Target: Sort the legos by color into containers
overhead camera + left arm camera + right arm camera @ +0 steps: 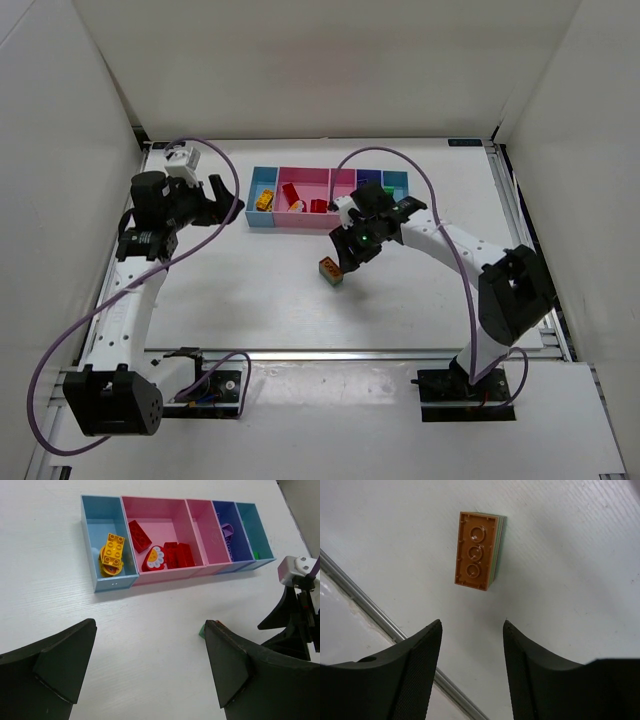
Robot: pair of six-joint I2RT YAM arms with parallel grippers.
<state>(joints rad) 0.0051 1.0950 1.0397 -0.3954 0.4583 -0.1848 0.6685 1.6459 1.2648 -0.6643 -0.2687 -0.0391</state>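
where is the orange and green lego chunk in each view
top external: lego chunk near centre, on the table
left wrist: only a green sliver low centre-right, probably it
right wrist: upper centre, orange underside facing the camera
shared landmark: right gripper, close to it in all three

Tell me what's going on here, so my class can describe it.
Two robot arms are sorting toy bricks by colour. The row of five joined plastic bins already holds yellow bricks, red bricks and a purple brick. One orange-and-green stacked plastic brick lies on the white table. The right arm hovers by it, jaws apart and empty. The left arm sits beside the bins, jaws wide open.
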